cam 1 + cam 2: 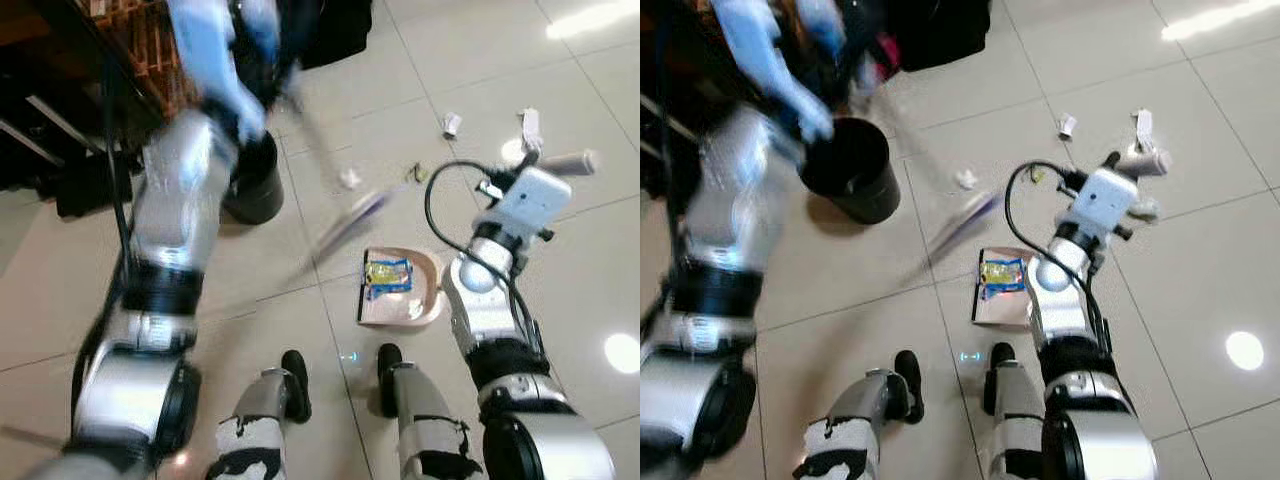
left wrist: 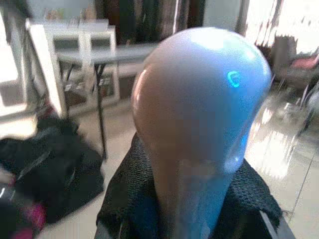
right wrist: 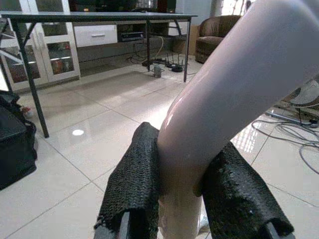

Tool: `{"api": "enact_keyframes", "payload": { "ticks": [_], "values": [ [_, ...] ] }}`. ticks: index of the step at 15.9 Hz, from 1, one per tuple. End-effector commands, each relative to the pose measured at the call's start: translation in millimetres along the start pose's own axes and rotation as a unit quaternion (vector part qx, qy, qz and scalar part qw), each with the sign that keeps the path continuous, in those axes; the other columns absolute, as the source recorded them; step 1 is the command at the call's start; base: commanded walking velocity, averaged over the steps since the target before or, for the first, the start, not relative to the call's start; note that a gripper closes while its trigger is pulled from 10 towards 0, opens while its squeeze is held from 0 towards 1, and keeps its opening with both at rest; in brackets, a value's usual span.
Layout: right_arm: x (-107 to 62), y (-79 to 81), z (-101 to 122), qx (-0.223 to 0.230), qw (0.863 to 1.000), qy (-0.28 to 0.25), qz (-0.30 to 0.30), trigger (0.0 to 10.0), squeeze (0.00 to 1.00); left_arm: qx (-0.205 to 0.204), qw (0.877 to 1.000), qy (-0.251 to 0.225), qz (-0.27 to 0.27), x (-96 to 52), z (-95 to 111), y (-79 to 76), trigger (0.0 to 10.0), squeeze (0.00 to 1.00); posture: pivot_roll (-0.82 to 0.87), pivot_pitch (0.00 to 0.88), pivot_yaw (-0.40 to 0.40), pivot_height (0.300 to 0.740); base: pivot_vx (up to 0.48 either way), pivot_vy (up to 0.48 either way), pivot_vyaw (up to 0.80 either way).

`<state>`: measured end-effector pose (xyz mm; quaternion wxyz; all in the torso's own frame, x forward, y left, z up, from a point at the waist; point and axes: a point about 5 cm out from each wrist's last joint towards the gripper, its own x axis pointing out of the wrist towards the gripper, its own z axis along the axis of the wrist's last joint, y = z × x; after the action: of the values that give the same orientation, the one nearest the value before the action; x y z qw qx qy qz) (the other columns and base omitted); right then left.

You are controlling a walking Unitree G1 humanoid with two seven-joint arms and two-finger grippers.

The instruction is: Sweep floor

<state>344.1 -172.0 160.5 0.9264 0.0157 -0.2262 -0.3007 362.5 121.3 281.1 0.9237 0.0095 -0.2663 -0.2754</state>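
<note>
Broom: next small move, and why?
Probably a short stroke of the broom in the left pincer, pulling the white scrap toward the pink dustpan. The right pincer grips the dustpan handle, the pan sits on the tiles with a yellow wrapper inside, and the scrap lies just beyond the blurred bristles.

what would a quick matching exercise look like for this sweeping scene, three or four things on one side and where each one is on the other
Things:
1. yellow wrapper
2. black bin
3. dustpan handle
4. crumpled white scrap

Places:
A. clamped between the right gripper's fingers
B. loose on the tiles just beyond the broom head
C. lying in the pink dustpan
D. standing on the floor near the left arm

Pairs: 1-C, 2-D, 3-A, 4-B
</note>
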Motion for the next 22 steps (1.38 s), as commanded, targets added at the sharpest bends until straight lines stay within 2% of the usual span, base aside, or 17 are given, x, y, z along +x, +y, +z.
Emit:
{"api": "enact_keyframes", "payload": {
  "ticks": [1, 4, 6, 8, 11, 13, 16, 18, 19, 22],
  "values": [
    [-5.1, -1.1, -0.8, 0.015, 1.000, 0.002, 0.000, 10.0, 0.00, 0.007, 1.000, -0.011, -0.013, -2.4, -4.3, -7.5, 10.0, 0.00, 0.10, 0.343, 0.064, 0.740, 0.000, 0.000, 0.00],
    [-12.4, 2.2, -0.2, 0.041, 0.999, 0.005, 0.022, 10.0, 0.00, 0.004, 1.000, 0.020, -0.010, -22.5, -56.2, -32.1, 10.0, 0.00, 0.07, 0.367, 0.070, 0.740, 0.000, 0.000, 0.00],
    [-16.2, 2.3, -0.5, 0.049, 0.998, 0.010, 0.024, 10.0, 0.00, -0.001, 0.999, 0.038, -0.024, -28.0, -71.9, -45.5, 10.0, 0.00, 0.05, 0.377, 0.075, 0.740, 0.000, 0.000, 0.00],
    [-21.5, 1.8, -1.5, 0.058, 0.998, 0.016, 0.029, 10.0, 0.00, -0.010, 0.998, 0.042, -0.034, -27.5, -82.1, -59.9, 10.0, 0.00, 0.05, 0.385, 0.076, 0.740, 0.000, 0.000, 0.00],
    [-24.0, -0.6, -4.1, 0.061, 0.997, 0.025, 0.031, 10.0, 0.00, -0.026, 0.999, 0.009, -0.034, -15.7, -76.7, -70.0, 10.0, 0.00, 0.05, 0.388, 0.073, 0.740, 0.000, 0.000, 0.00],
    [-24.0, 0.7, -4.2, 0.064, 0.997, 0.030, 0.035, 10.0, 0.00, -0.031, 0.998, -0.037, -0.033, -0.1, -59.7, -74.6, 10.0, 0.00, 0.05, 0.383, 0.068, 0.740, 0.000, 0.000, 0.00],
    [-22.8, 4.0, -3.5, 0.069, 0.996, 0.033, 0.044, 10.0, 0.00, -0.024, 0.996, -0.078, -0.047, 12.3, -43.6, -75.4, 10.0, 0.00, 0.05, 0.375, 0.062, 0.740, 0.000, 0.000, 0.00],
    [-22.9, 3.9, -4.2, 0.070, 0.996, 0.034, 0.046, 10.0, 0.00, -0.022, 0.994, -0.089, -0.064, 12.7, -39.0, -76.8, 10.0, 0.00, 0.05, 0.362, 0.058, 0.740, 0.000, 0.000, 0.00],
    [-22.5, 3.0, -5.2, 0.069, 0.996, 0.037, 0.048, 10.0, 0.00, -0.023, 0.991, -0.102, -0.088, 11.6, -30.5, -76.8, 10.0, 0.00, 0.06, 0.354, 0.057, 0.740, 0.000, 0.000, 0.00],
    [-18.4, -0.2, -6.8, 0.068, 0.996, 0.040, 0.049, 10.0, 0.00, -0.024, 0.983, -0.122, -0.134, 1.0, -11.0, -70.2, 10.0, 0.00, 0.08, 0.337, 0.051, 0.740, 0.000, 0.000, 0.00]
  ]
}}
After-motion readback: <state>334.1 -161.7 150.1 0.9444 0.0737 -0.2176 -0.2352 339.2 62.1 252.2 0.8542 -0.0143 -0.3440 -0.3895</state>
